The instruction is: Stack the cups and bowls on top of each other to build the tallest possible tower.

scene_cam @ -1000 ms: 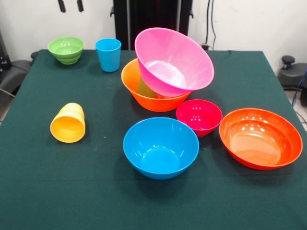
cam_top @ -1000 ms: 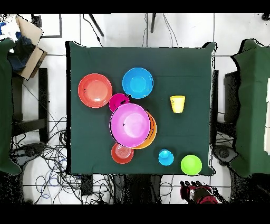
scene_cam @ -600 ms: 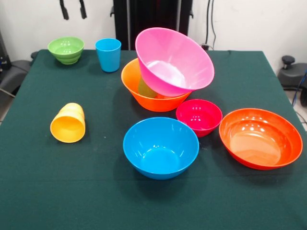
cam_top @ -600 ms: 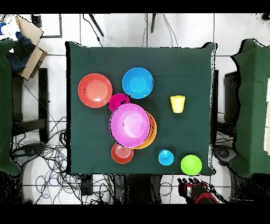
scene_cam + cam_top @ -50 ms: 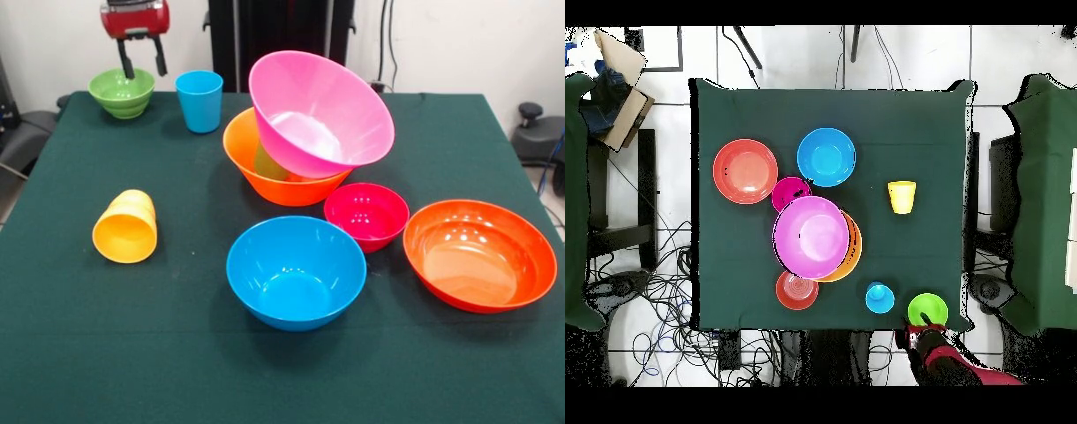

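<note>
My gripper [image 5: 144, 64] hangs open just above the small green bowl [image 5: 121, 92], at its rim on the robot's side; nothing is between its fingers. Overhead, the gripper [image 5: 925, 325] overlaps the green bowl's [image 5: 928, 310] edge. A blue cup [image 5: 199, 101] stands upright beside that bowl. The big pink bowl [image 5: 320, 112] leans tilted inside the big orange bowl [image 5: 281, 177], with something greenish under it. A yellow-orange cup [image 5: 125, 227] lies on its side. The small magenta bowl [image 5: 365, 215], medium blue bowl [image 5: 296, 271] and wide red-orange bowl [image 5: 479, 254] stand apart.
A small orange-red bowl [image 5: 796, 290] sits next to the pink bowl [image 5: 811, 237] near the robot-side table edge; the front view hides it. The green tablecloth [image 5: 106, 336] covers the table. Cables and chairs surround it on the floor.
The gripper has come down from the picture's top edge toward the green bowl and shifted slightly right. Its red body now shows. No bowl or cup has moved.
</note>
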You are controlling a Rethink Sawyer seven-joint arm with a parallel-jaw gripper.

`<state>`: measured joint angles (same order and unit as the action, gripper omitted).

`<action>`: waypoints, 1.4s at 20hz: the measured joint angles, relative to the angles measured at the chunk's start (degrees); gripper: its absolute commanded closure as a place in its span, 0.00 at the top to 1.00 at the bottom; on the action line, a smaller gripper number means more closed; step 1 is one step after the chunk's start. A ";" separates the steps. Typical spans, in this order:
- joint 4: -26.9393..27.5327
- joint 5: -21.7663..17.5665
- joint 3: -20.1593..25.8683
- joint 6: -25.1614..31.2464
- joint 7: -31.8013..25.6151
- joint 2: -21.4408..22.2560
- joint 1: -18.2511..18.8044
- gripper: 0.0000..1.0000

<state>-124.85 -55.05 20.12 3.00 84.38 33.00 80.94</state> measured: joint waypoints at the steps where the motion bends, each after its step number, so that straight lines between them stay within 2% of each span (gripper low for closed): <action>1: 0.31 -0.10 -0.21 -0.39 0.00 -0.64 0.00 1.00; 17: 0.80 -0.74 -2.04 -0.60 0.00 -3.38 0.25 1.00; 28: 0.81 -1.42 -2.03 -0.60 0.00 -4.46 3.81 1.00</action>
<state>-124.04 -56.47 18.09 2.41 84.38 28.53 84.75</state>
